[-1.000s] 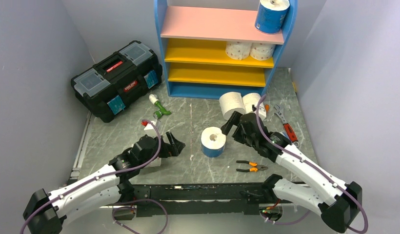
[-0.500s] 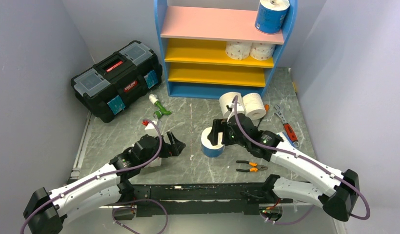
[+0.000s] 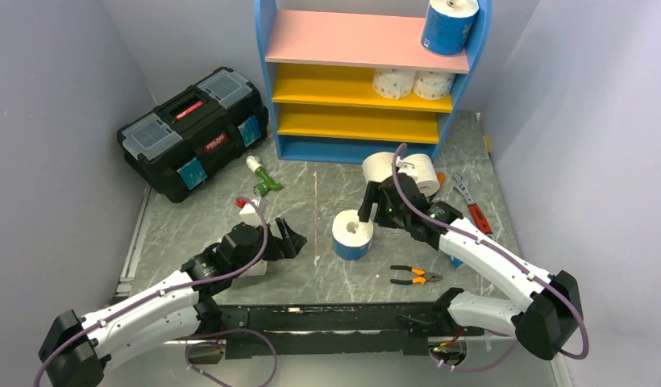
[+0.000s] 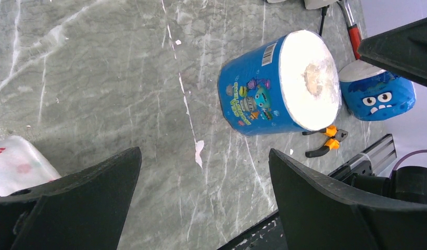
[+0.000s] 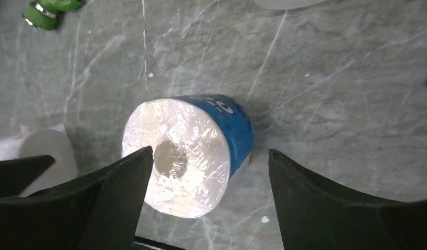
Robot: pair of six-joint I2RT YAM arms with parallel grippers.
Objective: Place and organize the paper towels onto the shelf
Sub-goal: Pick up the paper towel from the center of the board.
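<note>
A blue-wrapped paper towel roll (image 3: pixel 352 234) stands upright on the table. My right gripper (image 3: pixel 369 208) is open and hovers just behind and above it. In the right wrist view the roll (image 5: pixel 188 156) sits below the open gripper (image 5: pixel 210 153), nearer the left finger. My left gripper (image 3: pixel 288 239) is open and empty, left of the roll (image 4: pixel 274 83). The shelf (image 3: pixel 267 72) holds a blue roll (image 3: pixel 449 26) on the pink board and two dotted rolls (image 3: pixel 394 82) on a yellow board. Two white rolls (image 3: pixel 381 168) lie before the shelf. Another blue roll (image 4: pixel 377 92) lies under my right arm.
A black toolbox (image 3: pixel 194 129) stands at the left. A green item (image 3: pixel 263 181), a pink-dotted white roll (image 4: pixel 19 161) by my left arm, orange-handled pliers (image 3: pixel 414 276), a wrench (image 3: pixel 464 189) and a red-handled tool (image 3: pixel 479 219) lie on the table.
My right gripper swung left over the blue roll on the table, then drew back a little toward the shelf. The left arm has not moved.
</note>
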